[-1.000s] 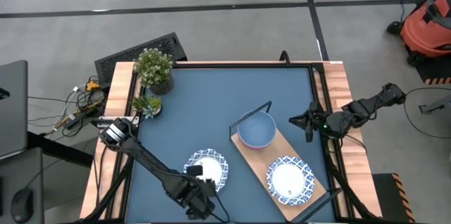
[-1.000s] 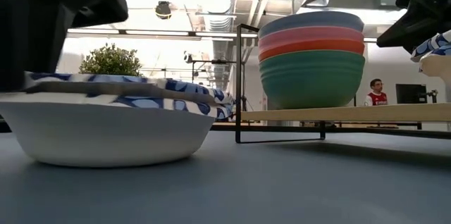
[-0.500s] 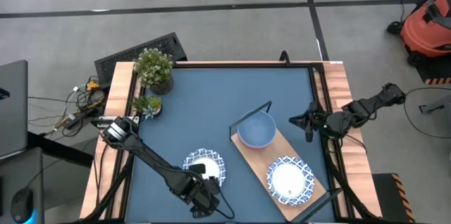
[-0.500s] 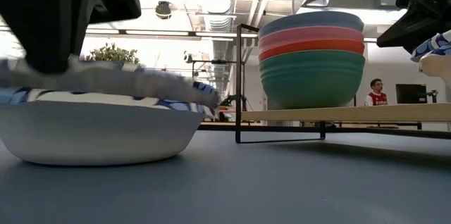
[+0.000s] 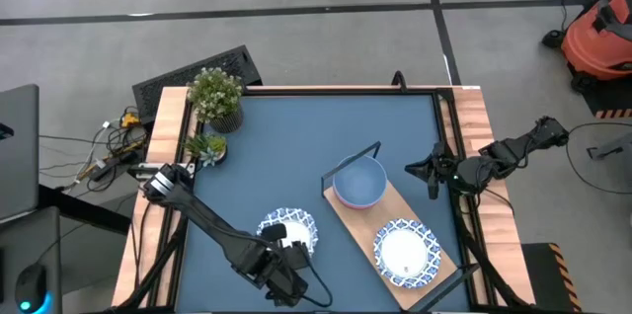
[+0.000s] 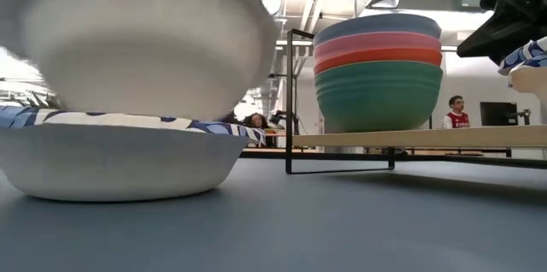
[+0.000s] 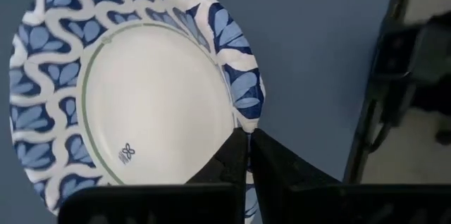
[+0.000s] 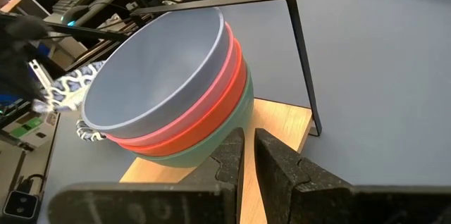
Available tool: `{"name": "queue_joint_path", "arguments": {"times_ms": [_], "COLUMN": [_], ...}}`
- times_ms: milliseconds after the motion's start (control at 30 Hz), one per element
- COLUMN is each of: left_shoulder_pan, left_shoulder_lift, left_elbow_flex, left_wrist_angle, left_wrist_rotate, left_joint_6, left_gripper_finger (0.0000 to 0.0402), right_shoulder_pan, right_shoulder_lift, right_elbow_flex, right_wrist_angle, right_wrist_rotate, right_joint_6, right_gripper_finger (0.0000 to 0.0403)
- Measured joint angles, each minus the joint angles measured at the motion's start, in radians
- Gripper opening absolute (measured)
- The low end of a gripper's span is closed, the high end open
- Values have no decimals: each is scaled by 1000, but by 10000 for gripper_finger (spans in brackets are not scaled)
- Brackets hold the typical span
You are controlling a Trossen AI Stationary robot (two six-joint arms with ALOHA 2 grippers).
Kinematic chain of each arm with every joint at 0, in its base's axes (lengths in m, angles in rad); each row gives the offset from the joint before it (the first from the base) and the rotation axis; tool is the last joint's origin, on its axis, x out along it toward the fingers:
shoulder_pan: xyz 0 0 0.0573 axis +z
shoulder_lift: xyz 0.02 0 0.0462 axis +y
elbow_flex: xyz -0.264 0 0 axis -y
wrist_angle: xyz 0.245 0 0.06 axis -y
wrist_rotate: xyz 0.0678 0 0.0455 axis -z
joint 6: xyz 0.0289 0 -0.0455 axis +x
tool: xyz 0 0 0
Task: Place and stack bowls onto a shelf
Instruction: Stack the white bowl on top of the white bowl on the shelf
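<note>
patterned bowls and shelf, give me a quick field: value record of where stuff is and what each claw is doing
lifted bowl: patterned bowl, pinched at its rim by the left claw, raised above the bowl below
bowl below: patterned bowl on the blue table
shelf: carries one patterned bowl and a bowl stack, pale blue over pink, red, green
right claw: waits at the table's right edge, slightly open, holding nothing
plants: far left corner

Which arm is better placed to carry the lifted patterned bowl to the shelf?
Left. The left gripper is pinching the rim of the patterned bowl, lifted above another one. The right gripper waits at the table's right edge, beside the shelf.
</note>
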Motion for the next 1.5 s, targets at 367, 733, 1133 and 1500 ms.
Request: {"name": "queue_joint_path", "arguments": {"times_ms": [367, 733, 1133, 1500], "left_shoulder_pan": [14, 137, 231, 241], "left_shoulder_lift": [0, 11, 70, 175], "left_elbow_flex": [283, 327, 324, 322], "left_wrist_angle": [8, 350, 548, 562], "left_wrist_rotate": [-272, -175, 78, 187], "left_joint_6": [254, 991, 1419, 1586], "left_gripper_finger": [0, 0, 0, 0], "right_shoulder_pan": [0, 0, 0, 0], "right_shoulder_lift": [0, 0, 0, 2], "right_elbow_flex": [0, 0, 0, 1], "right_wrist_angle": [0, -7, -115, -145], "right_wrist_rotate": [1, 4, 26, 42], "right_joint_6": [1, -3, 74, 96], "right_gripper_finger": [63, 63, 63, 63]}}
